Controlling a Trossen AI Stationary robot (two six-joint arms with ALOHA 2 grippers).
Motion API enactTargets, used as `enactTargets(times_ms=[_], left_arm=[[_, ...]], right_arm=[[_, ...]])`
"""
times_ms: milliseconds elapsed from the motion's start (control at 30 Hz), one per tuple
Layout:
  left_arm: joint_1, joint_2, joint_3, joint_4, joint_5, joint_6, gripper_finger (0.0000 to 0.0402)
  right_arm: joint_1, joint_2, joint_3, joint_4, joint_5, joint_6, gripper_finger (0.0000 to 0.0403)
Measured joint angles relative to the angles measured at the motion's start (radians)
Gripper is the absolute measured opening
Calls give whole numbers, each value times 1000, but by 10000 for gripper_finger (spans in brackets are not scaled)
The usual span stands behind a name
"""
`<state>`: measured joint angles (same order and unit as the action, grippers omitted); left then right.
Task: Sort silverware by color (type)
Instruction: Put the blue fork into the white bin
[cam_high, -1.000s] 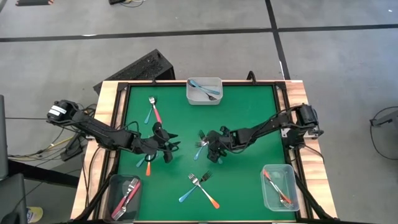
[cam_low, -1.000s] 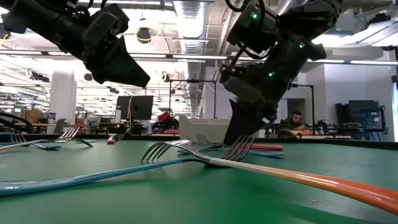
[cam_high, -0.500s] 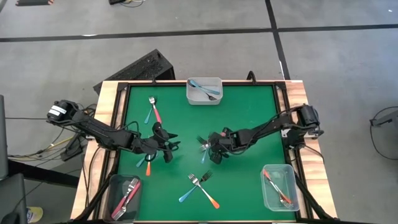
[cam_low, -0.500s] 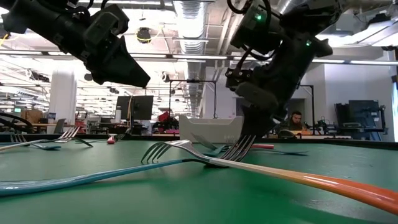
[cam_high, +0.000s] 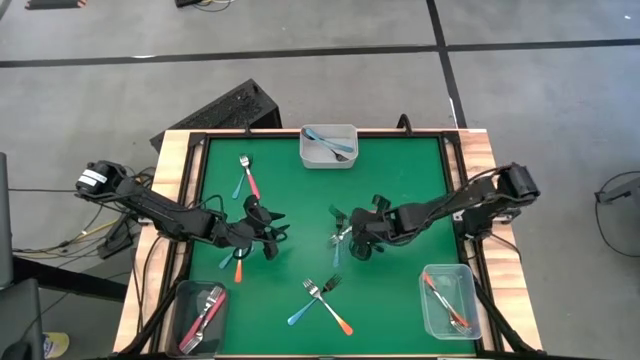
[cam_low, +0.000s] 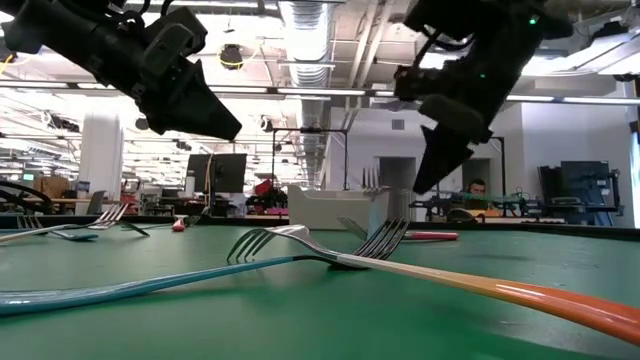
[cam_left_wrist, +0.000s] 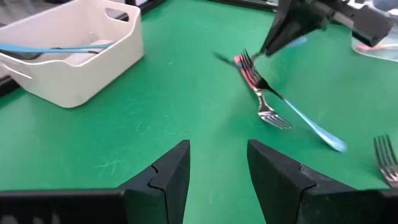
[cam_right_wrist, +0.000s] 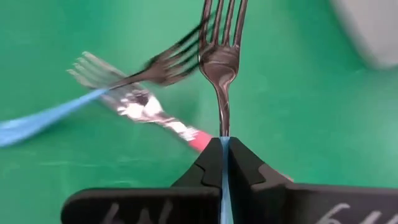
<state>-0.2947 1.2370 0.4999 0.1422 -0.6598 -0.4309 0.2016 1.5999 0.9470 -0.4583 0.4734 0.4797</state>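
Blue-handled fork (cam_right_wrist: 221, 68) is clamped in the right gripper (cam_right_wrist: 222, 149), jaws pressed together on the thin handle with the tines sticking straight out ahead, so it can travel without swinging. In the high view the right gripper (cam_high: 362, 238) sits mid-desk, lifted off the green mat (cam_high: 395, 180); the low view shows it well clear of the surface. Just below it lie a pink-handled fork (cam_right_wrist: 158, 121) and another blue fork (cam_right_wrist: 43, 118), crossed, left for later picks.

Judged next stop: the white bin (cam_high: 329, 146) at the far edge, which already holds blue forks, so the colour matches.

Left gripper (cam_high: 258, 232) waits with jaws apart near the left side of the mat, over an orange fork (cam_high: 238, 268), probably staged for its own pick. More forks: a crossed pair (cam_high: 322, 300) at the near edge, a pair (cam_high: 246, 176) at far left. Black bin (cam_high: 202, 312) near-left holds pink ones; clear bin (cam_high: 447, 298) near-right holds an orange one.
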Motion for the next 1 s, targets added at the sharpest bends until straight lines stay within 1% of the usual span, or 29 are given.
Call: enactTargets(times_ms=[100, 267, 400, 500, 600, 700, 867, 933, 1000], left_arm=[[0, 0, 0, 0, -2, 3, 146], [3, 0, 0, 3, -2, 7, 146], [5, 0, 0, 11, -8, 3, 146], [7, 0, 0, 14, -8, -2, 146], [7, 0, 0, 13, -7, -8, 146], [7, 0, 0, 5, -5, -9, 146], [7, 0, 0, -2, -3, -9, 146], [7, 0, 0, -10, -5, -9, 146], [7, 0, 0, -15, -19, -3, 146]], right_arm=[[11, -40, 0, -13, 107, -67, 18], [-44, -62, 0, 36, 156, -249, 19], [-134, -60, 0, 181, 157, -536, 19], [-221, -48, 2, 361, 136, -763, 20], [-323, -41, 2, 541, 48, -931, 20], [-446, -42, 2, 695, -144, -1024, 20], [-639, -42, 2, 818, -417, -1027, 20], [-699, -36, 2, 834, -499, -996, 20], [-740, -11, 2, 866, -553, -951, 20]])
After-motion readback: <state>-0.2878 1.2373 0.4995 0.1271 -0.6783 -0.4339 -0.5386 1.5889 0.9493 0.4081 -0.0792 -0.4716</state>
